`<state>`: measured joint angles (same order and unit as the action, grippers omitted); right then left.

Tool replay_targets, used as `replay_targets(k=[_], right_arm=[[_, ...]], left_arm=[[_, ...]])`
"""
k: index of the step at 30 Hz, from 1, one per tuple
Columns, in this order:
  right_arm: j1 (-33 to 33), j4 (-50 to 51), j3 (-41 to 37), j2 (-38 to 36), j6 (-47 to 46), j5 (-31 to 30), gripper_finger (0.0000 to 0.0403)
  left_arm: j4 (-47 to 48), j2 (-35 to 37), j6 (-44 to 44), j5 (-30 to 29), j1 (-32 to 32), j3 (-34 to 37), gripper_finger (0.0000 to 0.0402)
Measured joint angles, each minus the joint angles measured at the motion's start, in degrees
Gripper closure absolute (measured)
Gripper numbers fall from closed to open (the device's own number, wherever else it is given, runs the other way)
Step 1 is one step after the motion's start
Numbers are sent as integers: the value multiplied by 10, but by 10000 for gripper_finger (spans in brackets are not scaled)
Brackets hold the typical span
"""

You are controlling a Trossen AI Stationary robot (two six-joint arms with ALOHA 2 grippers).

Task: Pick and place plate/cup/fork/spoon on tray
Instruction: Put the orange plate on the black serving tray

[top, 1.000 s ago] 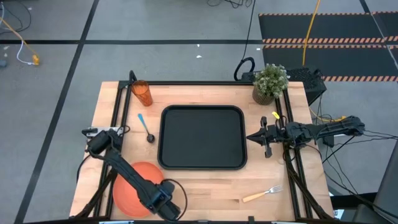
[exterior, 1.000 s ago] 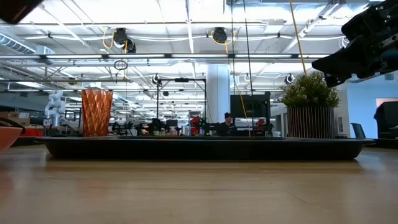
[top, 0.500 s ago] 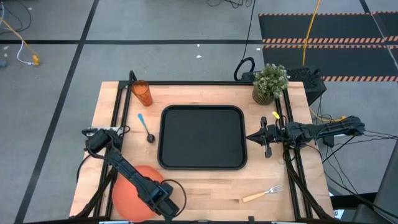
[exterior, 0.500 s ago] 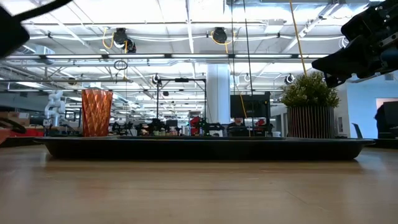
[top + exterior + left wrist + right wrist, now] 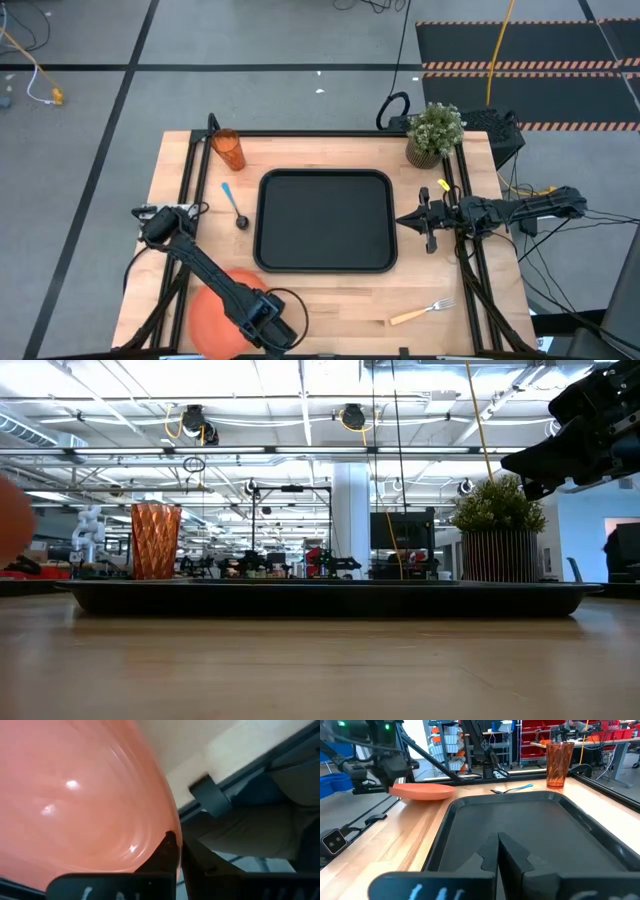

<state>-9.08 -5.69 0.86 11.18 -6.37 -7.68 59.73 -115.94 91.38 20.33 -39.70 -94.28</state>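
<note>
Round glossy orange plate [image 5: 75, 800] (smooth rim) in left gripper's [image 5: 175, 851] pinch

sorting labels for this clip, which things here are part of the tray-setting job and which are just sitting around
Part of the job:
- orange plate, gripped at its rim by the left gripper
- amber ribbed cup
- blue-handled spoon
- tan-handled fork
- black tray

Just lying about:
- potted green plant
- right gripper, shut, waiting beside the tray
</note>
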Motion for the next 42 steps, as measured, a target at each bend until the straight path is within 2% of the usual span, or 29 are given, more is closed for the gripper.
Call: replay_targets(k=[5,16,25,30,34,38,42], right_arm=[[0,0,0,0,7,0,403],[0,2,0,0,9,0,403],[0,4,0,0,-1,0,403],[0,4,0,0,-2,0,403],[0,9,0,0,-2,0,403],[0,15,0,0,-2,0,403],[0,17,0,1,-4,0,403]], left_arm=[[78,0,-51,-48,27,-15,396],[88,0,-145,-79,86,-15,396],[105,0,-251,-135,149,-19,396],[175,0,-307,-152,177,-70,396],[228,0,-345,-190,197,-131,396],[227,0,-382,-223,220,-164,396],[225,0,-417,-235,243,-162,396]])
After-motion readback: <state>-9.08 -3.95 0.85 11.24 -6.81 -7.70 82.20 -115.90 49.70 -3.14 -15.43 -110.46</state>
